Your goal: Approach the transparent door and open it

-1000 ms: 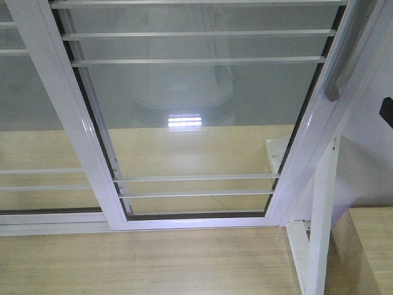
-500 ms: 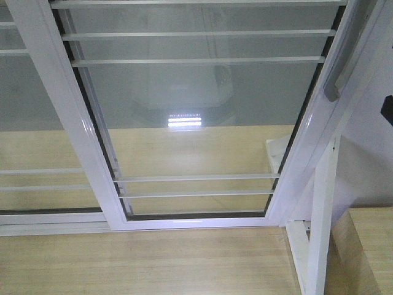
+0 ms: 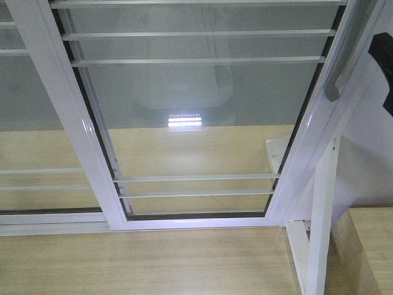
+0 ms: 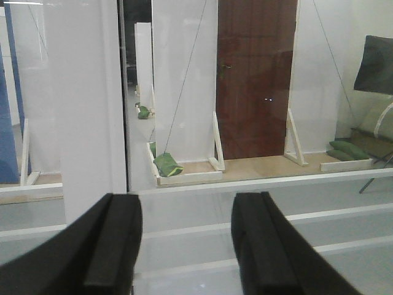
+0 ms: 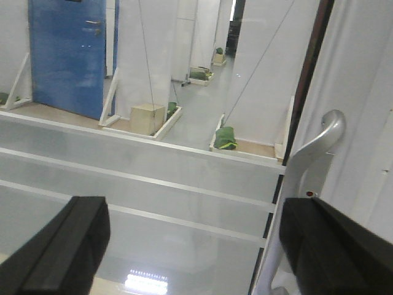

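**Transparent door** [image 3: 196, 153]: filling the centre of the front view and facing the camera. Its long axis is running from bottom to top of the frame, and it is seemingly not yet opened.

**Handle** [image 3: 341, 61]: sitting at the upper right along the door's right edge, its length following that edge.

**Right gripper** [image 5: 191, 243]: gaping wide and gripping nothing. The handle [image 5: 314, 146] is showing just above its right-hand finger.

**Left gripper** [image 4: 187, 246]: also standing apart and empty, facing the glass.

**Step:** the approach is judged finished and the reach for the handle is beginning. The next move is calling for the right gripper to be shifted toward the right of the frame to straddle the bar.
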Available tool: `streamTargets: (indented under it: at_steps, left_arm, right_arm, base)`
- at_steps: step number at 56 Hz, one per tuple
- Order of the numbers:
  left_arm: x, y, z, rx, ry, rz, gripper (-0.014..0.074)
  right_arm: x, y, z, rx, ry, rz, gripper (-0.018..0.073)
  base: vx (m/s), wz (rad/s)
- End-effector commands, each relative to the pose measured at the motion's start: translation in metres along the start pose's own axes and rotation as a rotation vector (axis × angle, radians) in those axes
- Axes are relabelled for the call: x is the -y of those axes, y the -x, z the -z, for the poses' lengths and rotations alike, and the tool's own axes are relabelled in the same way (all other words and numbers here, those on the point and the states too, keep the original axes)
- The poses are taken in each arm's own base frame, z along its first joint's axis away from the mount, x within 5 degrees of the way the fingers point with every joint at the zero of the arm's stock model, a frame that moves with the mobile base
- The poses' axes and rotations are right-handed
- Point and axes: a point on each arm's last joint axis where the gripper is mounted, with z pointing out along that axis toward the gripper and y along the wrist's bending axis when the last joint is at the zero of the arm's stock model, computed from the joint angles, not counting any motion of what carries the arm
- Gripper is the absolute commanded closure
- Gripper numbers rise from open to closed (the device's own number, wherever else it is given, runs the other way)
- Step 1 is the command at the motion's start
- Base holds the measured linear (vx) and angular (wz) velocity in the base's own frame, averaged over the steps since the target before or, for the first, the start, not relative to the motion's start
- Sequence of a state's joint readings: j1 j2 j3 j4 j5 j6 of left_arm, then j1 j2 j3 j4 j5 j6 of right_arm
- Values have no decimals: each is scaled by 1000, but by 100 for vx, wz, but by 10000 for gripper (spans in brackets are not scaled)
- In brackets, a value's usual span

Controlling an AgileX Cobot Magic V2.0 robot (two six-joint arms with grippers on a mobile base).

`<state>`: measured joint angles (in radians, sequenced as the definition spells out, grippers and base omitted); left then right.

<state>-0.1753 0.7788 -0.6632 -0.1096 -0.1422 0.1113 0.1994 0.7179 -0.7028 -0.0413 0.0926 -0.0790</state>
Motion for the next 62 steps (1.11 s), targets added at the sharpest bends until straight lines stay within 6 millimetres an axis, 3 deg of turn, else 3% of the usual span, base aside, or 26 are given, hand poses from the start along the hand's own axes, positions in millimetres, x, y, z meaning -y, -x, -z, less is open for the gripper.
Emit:
streamTargets:
  at_steps: [1,12,21,35,52,62]
  left_arm:
    - [0,21,2,121,5,11,126]
    - [0,19,2,96,2,11,126]
    - [0,17,1,79,0,10,126]
    - [0,17,1,77,0,10,126]
    - [0,17,1,78,0,10,126]
    - [0,17,1,78,0,9,126]
  right_arm:
    - [10,17,3,105,-61,-9,-41]
    - [26,11,4,45,-166,-14,-20]
    - [28,4,-13,22,-167,-17,-19]
    - [36,-14,-64,-39,-165,-44,-19]
    - [48,-11,-133,-67,-164,-59,-19]
    - [52,-16,-162,-112,-159,-51,-19]
  base:
    - [0,0]
    - [0,0]
    - [0,0]
    - [0,0]
    - [0,0]
    - [0,0]
